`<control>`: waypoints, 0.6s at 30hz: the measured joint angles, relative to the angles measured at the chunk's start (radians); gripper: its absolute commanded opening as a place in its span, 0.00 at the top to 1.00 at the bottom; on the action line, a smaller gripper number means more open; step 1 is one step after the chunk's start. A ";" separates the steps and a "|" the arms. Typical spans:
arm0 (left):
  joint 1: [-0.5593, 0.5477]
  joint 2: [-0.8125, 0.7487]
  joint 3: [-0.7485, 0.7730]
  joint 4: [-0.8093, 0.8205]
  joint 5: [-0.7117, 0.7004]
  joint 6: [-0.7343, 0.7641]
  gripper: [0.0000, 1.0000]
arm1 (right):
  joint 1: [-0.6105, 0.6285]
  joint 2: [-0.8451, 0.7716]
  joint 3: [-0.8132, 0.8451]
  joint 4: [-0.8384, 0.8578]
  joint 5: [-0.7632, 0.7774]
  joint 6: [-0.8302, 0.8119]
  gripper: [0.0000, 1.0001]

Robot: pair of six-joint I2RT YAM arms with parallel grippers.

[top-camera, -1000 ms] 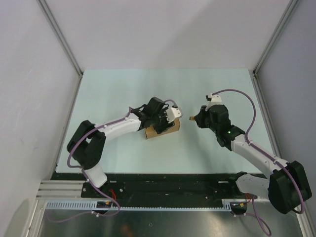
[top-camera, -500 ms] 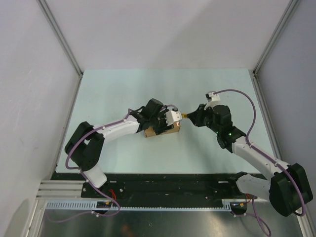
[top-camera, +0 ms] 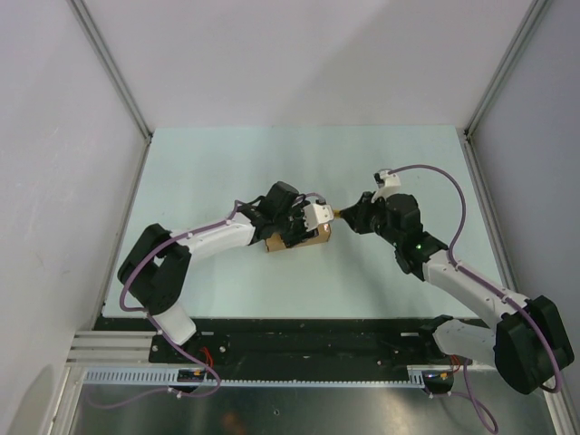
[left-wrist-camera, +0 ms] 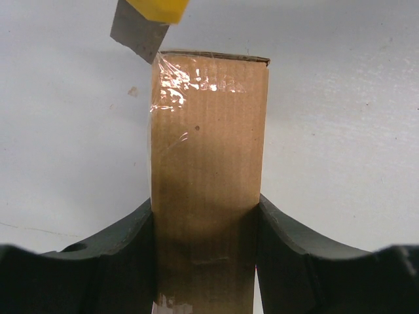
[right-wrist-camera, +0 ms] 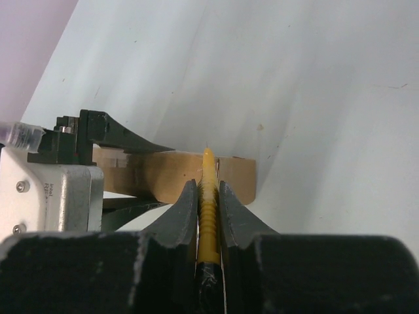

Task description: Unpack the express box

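The express box [top-camera: 303, 238] is a small brown carton lying mid-table; in the left wrist view [left-wrist-camera: 208, 163] its top is sealed with clear tape. My left gripper [top-camera: 292, 228] is shut on the box, one finger [left-wrist-camera: 127, 245] on each long side. My right gripper [top-camera: 355, 219] is shut on a slim yellow utility knife [right-wrist-camera: 208, 209]. The knife's grey blade [left-wrist-camera: 137, 37] touches the box's far left corner. In the right wrist view the knife tip meets the box's top edge [right-wrist-camera: 170, 171].
The pale green table [top-camera: 272, 163] is bounded by grey walls on the left, back and right, with metal frame posts [top-camera: 109, 68]. The left arm's white camera block [right-wrist-camera: 46, 196] sits close to the knife's left.
My right gripper has moved left with the knife until its tip reached the box's end. My left gripper keeps holding the box and shifted slightly.
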 measured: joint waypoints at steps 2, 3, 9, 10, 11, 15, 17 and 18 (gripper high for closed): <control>0.000 0.000 0.000 0.000 0.001 0.000 0.55 | 0.000 -0.001 0.000 0.000 0.010 0.000 1.00; 0.000 0.000 0.000 0.000 0.002 0.000 0.55 | 0.000 -0.001 0.000 -0.001 0.017 0.000 1.00; 0.000 0.000 0.000 0.000 0.003 0.000 0.55 | 0.002 -0.014 0.000 -0.010 0.058 -0.003 1.00; 0.000 0.000 0.000 0.000 0.003 0.000 0.55 | 0.003 -0.014 0.000 -0.010 0.059 -0.003 1.00; 0.000 0.000 0.000 0.000 0.003 0.000 0.55 | 0.004 -0.013 0.000 -0.011 0.060 -0.003 1.00; 0.000 0.000 0.000 0.000 0.003 0.000 0.55 | 0.014 -0.011 0.000 -0.012 0.060 -0.004 1.00; 0.000 0.000 0.000 0.000 0.003 0.000 0.55 | 0.018 -0.009 0.000 -0.012 0.059 -0.006 1.00; 0.000 0.000 0.000 0.000 0.003 0.000 0.55 | 0.019 -0.009 0.000 -0.013 0.059 -0.009 1.00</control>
